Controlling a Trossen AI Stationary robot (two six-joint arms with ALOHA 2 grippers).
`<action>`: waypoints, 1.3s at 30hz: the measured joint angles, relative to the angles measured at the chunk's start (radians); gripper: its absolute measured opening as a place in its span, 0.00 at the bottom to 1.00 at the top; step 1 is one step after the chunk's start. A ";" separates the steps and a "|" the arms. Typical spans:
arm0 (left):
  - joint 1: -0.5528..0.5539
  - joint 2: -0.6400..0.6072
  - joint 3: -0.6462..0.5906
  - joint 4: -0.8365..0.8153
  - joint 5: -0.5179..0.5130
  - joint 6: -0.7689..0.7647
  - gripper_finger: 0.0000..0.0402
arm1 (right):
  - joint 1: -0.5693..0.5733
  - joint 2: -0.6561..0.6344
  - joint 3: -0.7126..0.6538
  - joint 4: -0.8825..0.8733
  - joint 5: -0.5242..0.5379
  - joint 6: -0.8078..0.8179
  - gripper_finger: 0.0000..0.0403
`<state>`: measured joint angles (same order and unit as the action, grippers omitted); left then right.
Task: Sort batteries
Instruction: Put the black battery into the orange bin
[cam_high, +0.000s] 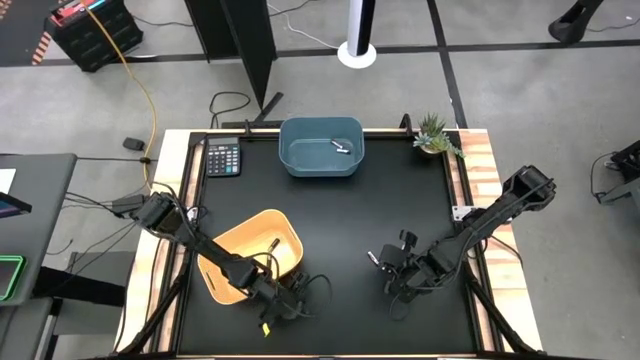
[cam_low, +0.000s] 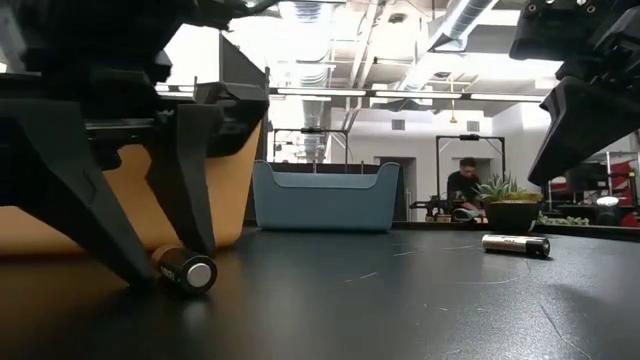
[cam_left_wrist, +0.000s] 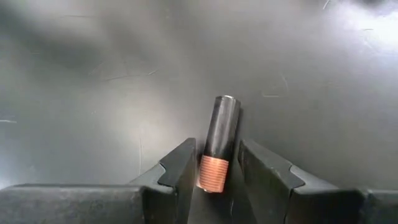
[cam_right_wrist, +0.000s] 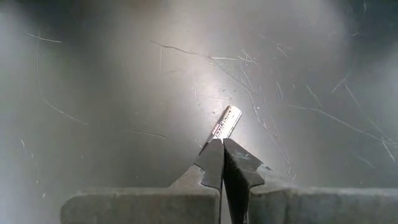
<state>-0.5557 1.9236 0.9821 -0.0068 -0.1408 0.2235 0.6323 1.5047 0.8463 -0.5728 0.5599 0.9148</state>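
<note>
A dark battery with a copper-coloured end (cam_left_wrist: 219, 140) lies on the black table just off the near right corner of the tan tray (cam_high: 255, 255). It also shows in the low view (cam_low: 186, 272). My left gripper (cam_left_wrist: 217, 171) is open and down at the table, one finger on each side of this battery. A whitish battery (cam_right_wrist: 227, 121) lies on the table to the right and shows in the low view (cam_low: 515, 244). My right gripper (cam_right_wrist: 222, 144) is shut and empty, raised above it. A blue tray (cam_high: 320, 146) at the far middle holds a whitish battery (cam_high: 341, 147). My left gripper's fingers (cam_left_wrist: 183, 171) stand close on either long side of the battery's copper end (cam_left_wrist: 213, 174), coming from above. Whether they touch it I cannot tell. The battery lies flat on the table.
A calculator (cam_high: 222, 158) lies at the far left and a small potted plant (cam_high: 436, 135) stands at the far right corner. The middle of the black table (cam_high: 400, 200) is bare. A person (cam_low: 465, 185) is in the room beyond.
</note>
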 joint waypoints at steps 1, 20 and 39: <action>0.007 0.000 0.000 0.000 0.012 0.003 0.31 | 0.000 0.000 0.000 0.000 0.001 -0.001 0.07; 0.042 0.001 0.002 0.011 0.047 0.057 0.10 | 0.000 0.000 0.000 0.000 0.018 -0.026 0.07; 0.072 -0.012 0.101 0.028 -0.040 0.121 0.10 | 0.000 0.000 0.000 0.003 0.058 -0.055 0.07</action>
<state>-0.4838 1.9114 1.0828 0.0214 -0.1810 0.3449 0.6323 1.5047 0.8463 -0.5699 0.6184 0.8602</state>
